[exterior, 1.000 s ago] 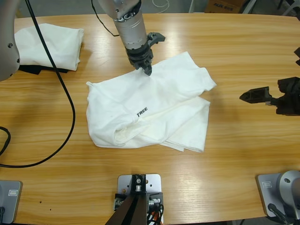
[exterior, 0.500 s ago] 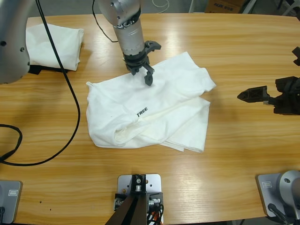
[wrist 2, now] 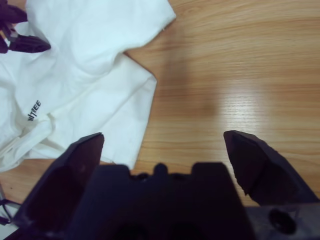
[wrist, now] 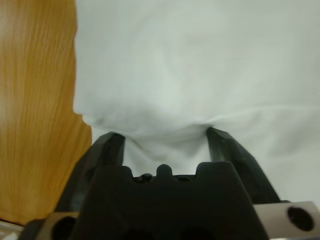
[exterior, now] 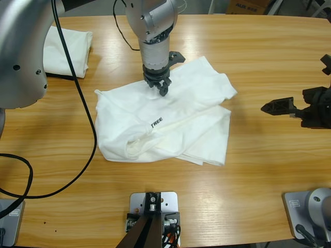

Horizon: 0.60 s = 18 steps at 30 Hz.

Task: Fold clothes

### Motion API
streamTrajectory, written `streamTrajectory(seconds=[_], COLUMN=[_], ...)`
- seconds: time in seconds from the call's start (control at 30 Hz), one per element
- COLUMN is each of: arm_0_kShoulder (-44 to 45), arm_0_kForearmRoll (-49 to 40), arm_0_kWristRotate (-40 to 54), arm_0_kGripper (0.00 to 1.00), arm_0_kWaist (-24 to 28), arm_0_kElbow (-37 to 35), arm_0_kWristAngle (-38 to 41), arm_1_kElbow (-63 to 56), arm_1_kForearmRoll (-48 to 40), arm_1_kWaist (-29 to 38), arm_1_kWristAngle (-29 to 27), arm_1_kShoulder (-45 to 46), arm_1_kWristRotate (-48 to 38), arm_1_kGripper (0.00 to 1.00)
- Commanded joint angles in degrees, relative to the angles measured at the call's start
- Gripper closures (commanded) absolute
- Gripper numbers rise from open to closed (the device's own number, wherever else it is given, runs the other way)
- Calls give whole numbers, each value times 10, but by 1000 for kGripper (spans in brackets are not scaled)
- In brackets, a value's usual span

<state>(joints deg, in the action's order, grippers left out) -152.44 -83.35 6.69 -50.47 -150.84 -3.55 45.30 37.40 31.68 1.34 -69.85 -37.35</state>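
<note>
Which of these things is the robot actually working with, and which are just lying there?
In use:
- spread white T-shirt
- left pincer, pressing into its cloth
- right pincer, open over bare table

Lying about:
- folded white T-shirt at the far corner
- black cable

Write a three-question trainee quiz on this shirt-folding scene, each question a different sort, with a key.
1. True or false: the left gripper is on the spread T-shirt near its far edge.
2. Multiple choice: the right gripper is over A) the folded T-shirt, B) bare table beside the spread T-shirt, C) the black cable.
3. Fill in: a second, folded T-shirt lies at the table's far ____ corner in the high view.

Key: 1 true; 2 B; 3 left.
</note>
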Motion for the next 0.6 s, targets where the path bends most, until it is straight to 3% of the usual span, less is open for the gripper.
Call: streamTrajectory(seconds=[0.03, 0.2, 0.4, 0.6], arm_0_kShoulder=[-57, -52, -54, -44], arm_0_kForearmRoll=[-13, -39, -49, -58], arm_0_kWristRotate=[-4, -28, -35, -55], arm_0_kGripper=[1000, 1000, 1000, 1000], arm_0_kWaist=[5, 9, 6, 14], arm_0_kElbow=[-23, -66, -68, -113], arm_0_kWristAngle=[-17, 1, 53, 53], arm_1_kElbow=[-24, -28, -28, -36], arm_1_kForearmRoll=[-5, -7, -13, -13], arm_1_kWaist=[-5, -5, -5, -5], arm_1_kWristAngle=[5, 7, 9, 9], arm_1_kShoulder=[13, 14, 13, 17], arm_1_kWristRotate=[5, 6, 6, 6], arm_1_kGripper=[53, 55, 55, 55])
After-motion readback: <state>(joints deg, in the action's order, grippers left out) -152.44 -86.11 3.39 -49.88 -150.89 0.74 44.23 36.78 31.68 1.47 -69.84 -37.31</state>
